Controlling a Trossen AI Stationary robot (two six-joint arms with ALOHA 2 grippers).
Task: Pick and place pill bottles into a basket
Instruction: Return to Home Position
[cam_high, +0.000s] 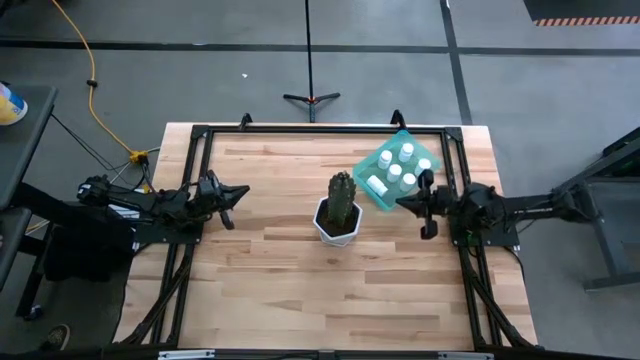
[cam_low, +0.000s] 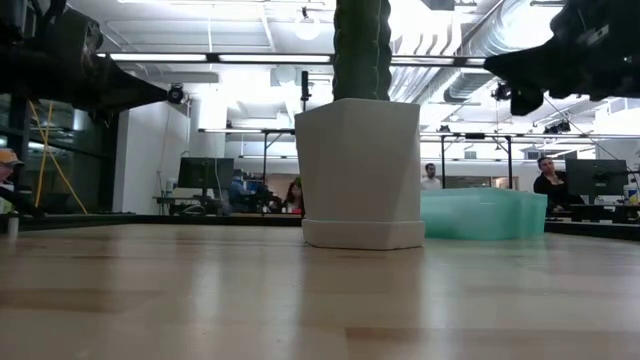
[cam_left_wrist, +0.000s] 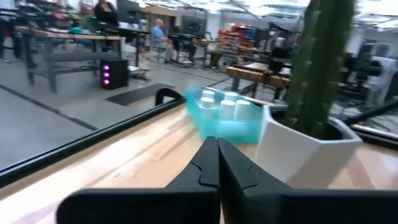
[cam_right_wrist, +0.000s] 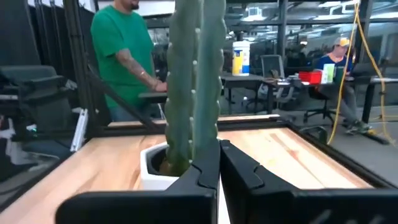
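Observation:
The teal basket (cam_high: 397, 170) sits on the table at the far right, with several white pill bottles (cam_high: 394, 172) in it; one lies on its side (cam_high: 377, 185). The basket also shows in the low view (cam_low: 480, 213) and in the left wrist view (cam_left_wrist: 221, 121), with bottles (cam_left_wrist: 227, 107) standing in it. My left gripper (cam_high: 242, 193) is shut and empty above the table's left side. My right gripper (cam_high: 402, 203) is shut and empty just near of the basket, pointing at the cactus pot.
A white faceted pot with a green cactus (cam_high: 339, 210) stands mid-table between the two grippers; it is in the middle of the low view (cam_low: 360, 170). A black frame (cam_high: 320, 130) runs round the table. A person in a green shirt (cam_right_wrist: 124, 56) stands beyond the table.

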